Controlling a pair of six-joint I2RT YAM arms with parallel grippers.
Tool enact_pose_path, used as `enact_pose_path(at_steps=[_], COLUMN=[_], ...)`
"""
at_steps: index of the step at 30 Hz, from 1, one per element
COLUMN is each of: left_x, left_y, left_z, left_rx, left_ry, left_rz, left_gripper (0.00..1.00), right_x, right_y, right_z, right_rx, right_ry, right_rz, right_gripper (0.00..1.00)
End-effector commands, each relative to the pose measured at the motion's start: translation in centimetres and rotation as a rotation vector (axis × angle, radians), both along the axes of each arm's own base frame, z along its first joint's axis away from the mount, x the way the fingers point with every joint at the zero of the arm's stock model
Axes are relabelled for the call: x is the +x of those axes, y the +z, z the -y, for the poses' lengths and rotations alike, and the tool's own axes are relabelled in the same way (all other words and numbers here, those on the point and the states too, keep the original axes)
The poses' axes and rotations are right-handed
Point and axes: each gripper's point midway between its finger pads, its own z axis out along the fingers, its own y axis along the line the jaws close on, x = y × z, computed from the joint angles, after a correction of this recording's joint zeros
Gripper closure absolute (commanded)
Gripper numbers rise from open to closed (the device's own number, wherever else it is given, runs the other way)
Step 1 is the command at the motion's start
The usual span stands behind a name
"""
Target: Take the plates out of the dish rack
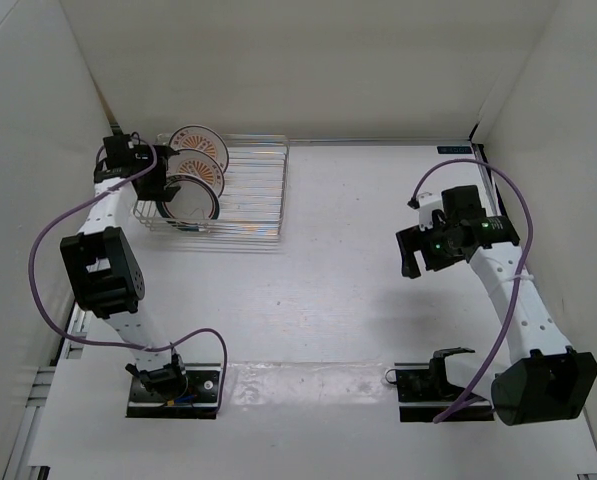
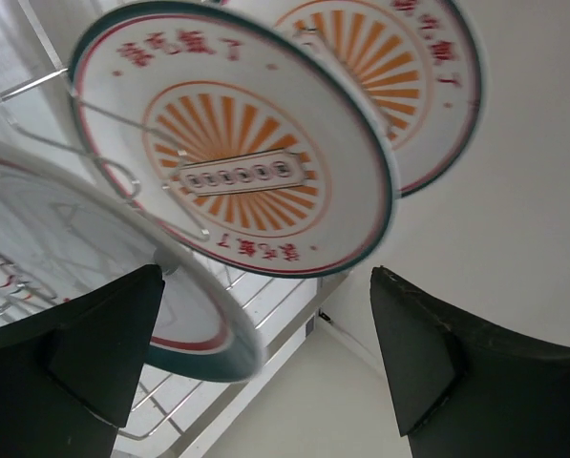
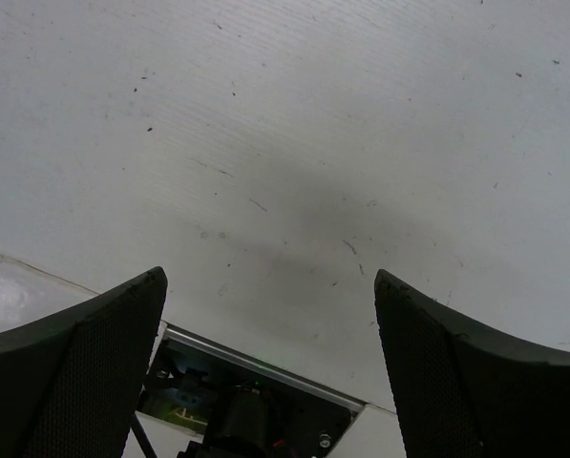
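Scene: overhead view of a white worktop (image 1: 328, 290), walled on three sides, with two robot arms mounted at its near edge.
Dish rack: silvery wire rack (image 1: 253, 190) at the far left of the worktop, near the back wall.
Plates: all three stand on edge in the rack's left end. The plain plate (image 1: 190, 200) is nearest, then the middle sunburst plate (image 1: 204, 168), then the far sunburst plate (image 1: 200, 138).
Left fingers (image 2: 437, 363): spread wide and empty, right at the rack's left end. The wrist view shows the plain plate's rim beside one finger and the middle sunburst plate facing the gap.
Right fingers (image 3: 74, 372): spread wide and empty, above bare worktop, well apart from the rack.
Step in hand: probably lining up the left fingers on a first plate.
Doing it well: straddle one rim only, a finger on each face. Close on the upper edge. Lift straight up along the wire dividers.
Risk: the plates stand close together, so a stray finger could knock a neighbour.
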Motion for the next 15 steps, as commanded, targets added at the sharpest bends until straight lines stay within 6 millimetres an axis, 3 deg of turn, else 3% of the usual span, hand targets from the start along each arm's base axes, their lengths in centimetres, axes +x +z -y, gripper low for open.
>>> enact_pose_path(at_steps=[1, 10, 15], left_x=[-1.3, -3.2, -3.4], left_y=[0.6, -1.4, -1.3], left_z=[0.6, 1.5, 1.7], left_rx=[-0.019, -0.071, -0.087], left_ry=[-0.005, -0.052, -0.067], left_rz=[0.011, -0.046, -0.032], left_gripper=[0.0, 0.05, 0.24], right_x=[-0.4, -2.0, -2.5], right_y=[-0.6, -1.8, -2.2], right_z=[0.9, 0.9, 1.5], right_rx=[-0.048, -0.039, -0.062], right_ry=[0.007, -0.007, -0.017], right_rz=[0.009, -0.014, -0.017], right_gripper=[0.1, 0.1, 0.1])
